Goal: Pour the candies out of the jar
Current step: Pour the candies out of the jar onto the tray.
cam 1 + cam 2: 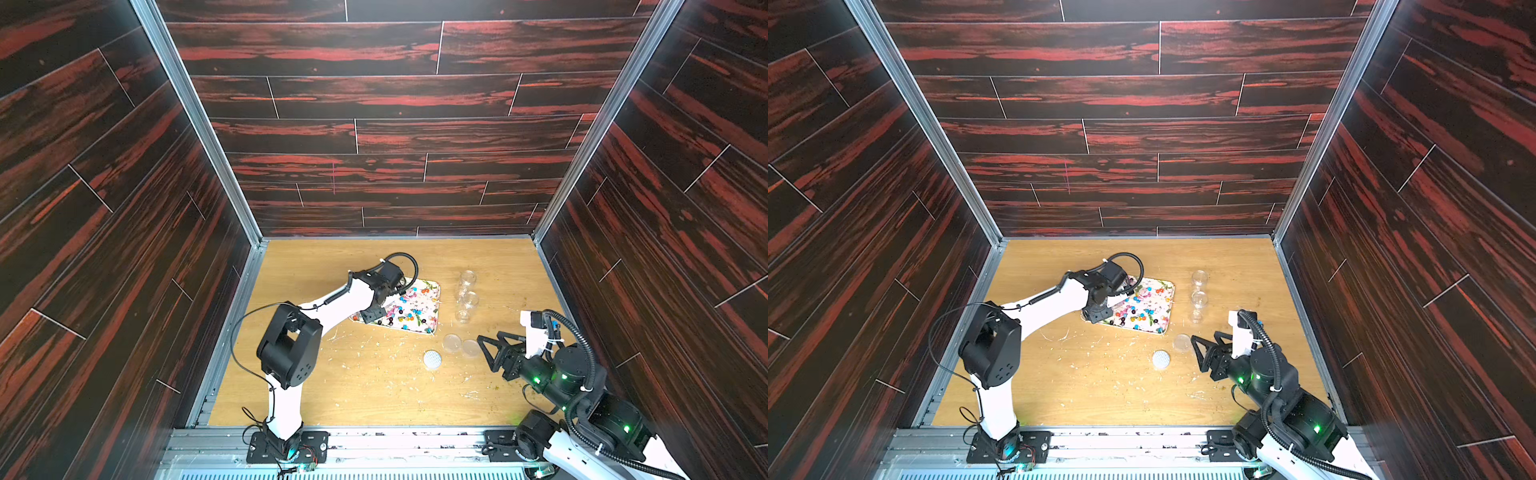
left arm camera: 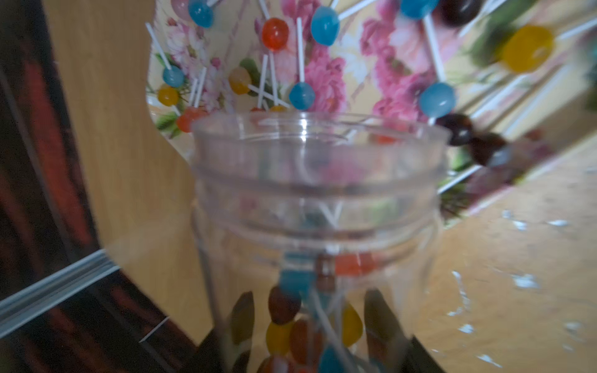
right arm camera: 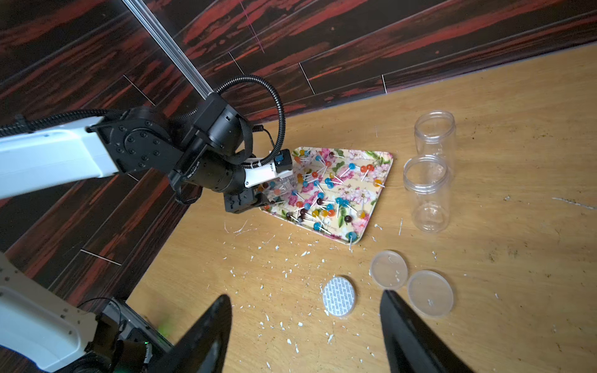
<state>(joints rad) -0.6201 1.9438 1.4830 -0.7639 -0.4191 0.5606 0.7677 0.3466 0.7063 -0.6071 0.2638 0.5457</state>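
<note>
So we've got the left gripper (image 2: 310,318) clamped tight around the lower body of a clear jar (image 2: 316,181), tipped with its mouth pointing over the left edge of the flowery tray (image 3: 387,160), which sits about mid-worktop (image 3: 517,290), a bit toward the far edge. Most of the candies (image 2: 324,25) are scattered across the tray. A bunch more sit down in the bottom of the jar between the fingers, so we'd say the pour isn't finished.

The right gripper (image 3: 305,295) hangs wide open with nothing in it, toward the right edge, just beside three loose lids (image 3: 387,269). Two empty jars (image 3: 426,193) stand between the tray and that right edge.

Handling-wise, our guess is that the jar is light, thin plastic with smooth walls, so it's probably slippery and might flex if squeezed hard. The straight body below the threaded neck looks like the right spot to hold, and that's where it's held. The candies look hard and glossy, so they should roll freely. Their thin sticks could cross and jam at the mouth, though, and a steeper tilt or a shake may be needed.
</note>
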